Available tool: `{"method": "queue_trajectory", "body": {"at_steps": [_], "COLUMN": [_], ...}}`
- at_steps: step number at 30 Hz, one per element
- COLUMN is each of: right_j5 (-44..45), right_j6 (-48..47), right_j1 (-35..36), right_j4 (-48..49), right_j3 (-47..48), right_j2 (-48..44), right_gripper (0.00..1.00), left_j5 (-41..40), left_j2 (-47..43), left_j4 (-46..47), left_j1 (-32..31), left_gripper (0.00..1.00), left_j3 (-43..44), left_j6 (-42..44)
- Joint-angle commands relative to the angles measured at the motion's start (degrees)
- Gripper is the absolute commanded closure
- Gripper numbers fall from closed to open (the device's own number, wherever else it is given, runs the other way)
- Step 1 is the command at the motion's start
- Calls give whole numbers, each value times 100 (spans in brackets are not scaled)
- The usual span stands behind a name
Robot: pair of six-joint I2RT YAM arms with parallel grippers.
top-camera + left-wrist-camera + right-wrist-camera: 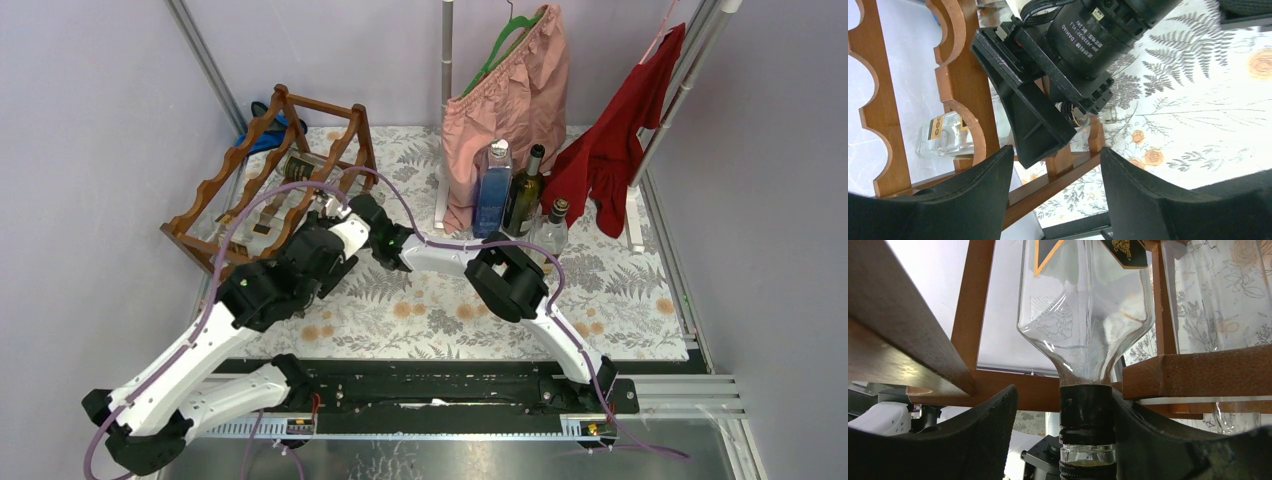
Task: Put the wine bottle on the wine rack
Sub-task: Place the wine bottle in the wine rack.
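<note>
The reddish-brown wine rack [226, 166] stands at the back left of the table. In the right wrist view a clear square bottle [1085, 315] with a black neck band lies between the rack's rails [1193, 372], neck toward the camera. My right gripper [1063, 395] is open around that neck; the right finger [1148, 430] touches it and the left finger stands apart. My left gripper [1057, 150] is open and empty, above the rack's lower bar [1058, 182], looking at the right arm's wrist [1088, 35]. In the top view both grippers meet at the rack's near right corner.
A second clear bottle with a yellow label [943, 132] lies in the rack. At the back centre stand a blue bottle [492, 190], a dark green wine bottle [522, 190] and a small clear bottle [553, 228]. A pink garment [510, 100] and a red one [620, 140] hang behind them.
</note>
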Motion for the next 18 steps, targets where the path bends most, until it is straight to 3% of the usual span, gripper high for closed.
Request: {"method": "queue_trajectory", "body": {"at_steps": [1,8,18], "right_j5": [211,287,660], "right_j6": [-1156,-1690,-3452], "right_j1": [117,150,245], "right_j4": [-621,-842,-1598], "right_j3": [120,124,252], "right_j2": [41,51,-72], "right_gripper": [30,30,30], "left_j5": [580,479,24], "left_j2": [-221,-592,-63], "left_j4": [-526,-1095,-1068], "left_j1": [26,26,26], "left_gripper": [29,24,24], "left_j3": [467,1253,2837], "left_j6": [-24,-508,-951]}}
